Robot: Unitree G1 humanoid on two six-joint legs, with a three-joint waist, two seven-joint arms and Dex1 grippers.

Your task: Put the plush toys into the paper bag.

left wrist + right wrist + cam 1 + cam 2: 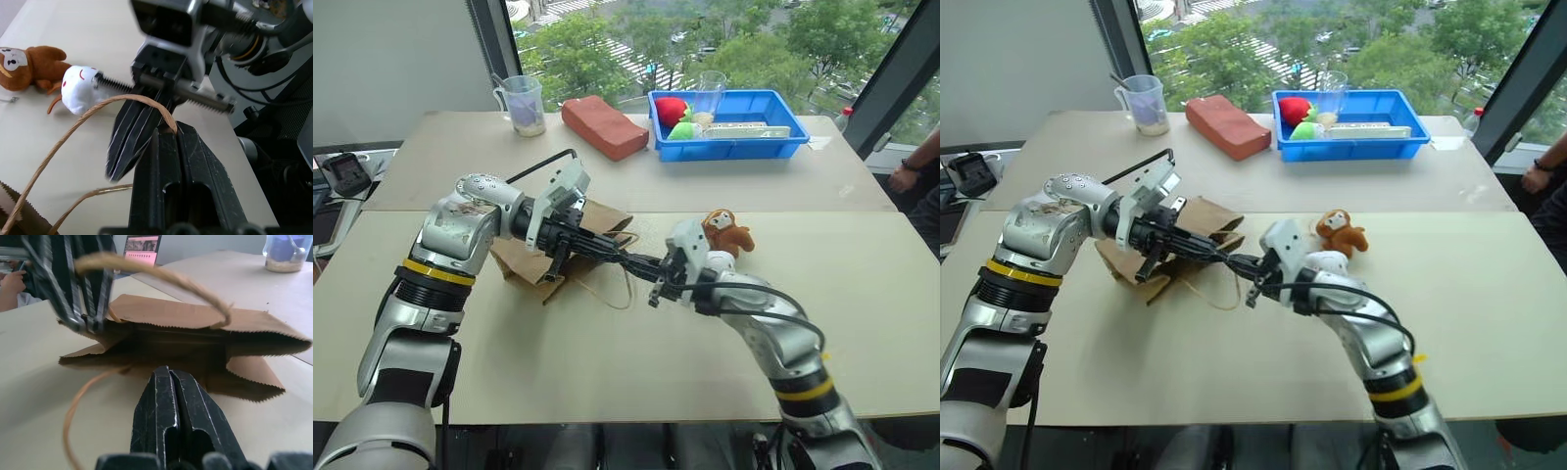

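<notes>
Plush toys wait outside the paper bag (533, 257): the brown monkey (728, 233) and the white toy (80, 89) lie touching each other on the worktop (862, 284), on the far side of the right arm from the bag, with none of the task yet done. The bag lies on its side, half collapsed, its serrated mouth turned toward the toys and gaping only as a dark, shallow slot.

The left gripper (168, 132) reaches across above the bag's mouth with its jaws pressed together on the upper cord handle (105, 105), which arcs slack from the bag up to the pinch. Lifting by that handle looks meant to pull the top wall of the bag away from the bottom one, so the mouth stands open for a toy.

The right gripper (170, 382) sits between the bag's mouth and the toys, pointing level into the opening, jaws fully closed and, as far as the wrist view shows, holding nothing. The lower handle (78, 406) loops loose on the worktop just beside it. My guess is that this arm is either going for that second handle or about to nudge the mouth wider; I cannot tell which.

Beyond the bag, well apart, stand a reddish-brown block (604, 126), a measuring jug (522, 104) and a blue tray (773, 142) of soft fruit.
</notes>
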